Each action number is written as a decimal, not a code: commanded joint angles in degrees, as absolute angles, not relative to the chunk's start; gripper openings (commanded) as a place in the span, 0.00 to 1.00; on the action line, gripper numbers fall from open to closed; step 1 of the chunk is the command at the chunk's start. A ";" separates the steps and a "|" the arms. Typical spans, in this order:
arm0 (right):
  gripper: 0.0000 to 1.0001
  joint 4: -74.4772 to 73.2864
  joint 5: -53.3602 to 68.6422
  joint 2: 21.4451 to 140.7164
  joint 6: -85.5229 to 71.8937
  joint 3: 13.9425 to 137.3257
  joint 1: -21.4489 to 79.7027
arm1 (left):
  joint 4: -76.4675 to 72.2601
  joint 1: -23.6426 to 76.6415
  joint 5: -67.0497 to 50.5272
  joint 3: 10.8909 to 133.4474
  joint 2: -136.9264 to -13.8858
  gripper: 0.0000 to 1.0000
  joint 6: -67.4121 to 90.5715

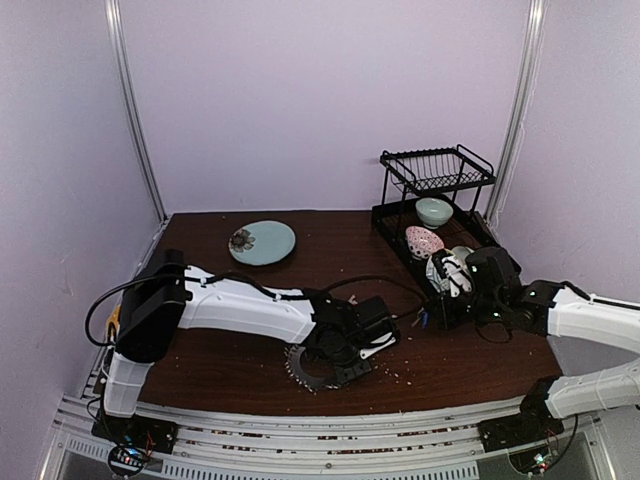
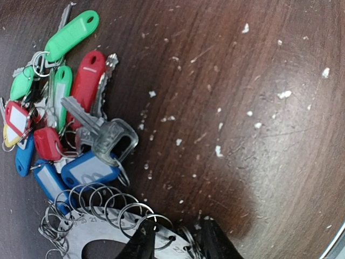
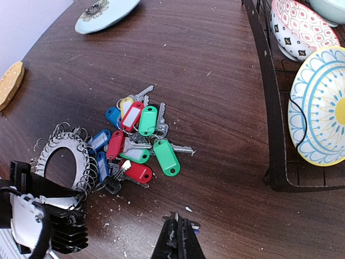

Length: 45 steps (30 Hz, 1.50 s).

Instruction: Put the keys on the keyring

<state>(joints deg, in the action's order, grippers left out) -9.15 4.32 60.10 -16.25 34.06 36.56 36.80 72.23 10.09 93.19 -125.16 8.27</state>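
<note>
Left gripper (image 2: pixel 175 234) astride numbered keyring (image 2: pixel 89 233), coloured-tag keys (image 2: pixel 86 89) just beside.

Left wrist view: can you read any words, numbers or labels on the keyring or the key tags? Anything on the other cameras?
keyring: tiny printed numerals run along the plate's edge beside the wire loops; too small to read for sure.
keys: the tag windows show no legible writing.
bowls: painted patterns only, no lettering.
</note>
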 commanded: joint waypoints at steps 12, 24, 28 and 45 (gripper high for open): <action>0.00 -9.69 5.72 57.66 -15.95 34.44 36.21 | 35.92 72.60 14.33 92.31 -122.07 0.00 8.90; 0.00 -8.58 17.73 55.68 -13.31 37.31 36.32 | 9.83 69.89 -6.57 71.74 -97.62 0.00 12.01; 0.00 -8.35 21.56 55.40 -12.97 37.44 36.41 | -7.72 68.22 -17.14 59.63 -89.63 0.00 20.15; 0.00 -7.84 22.16 58.73 -14.99 38.72 37.68 | -11.94 59.08 -14.39 44.53 -90.69 0.00 28.04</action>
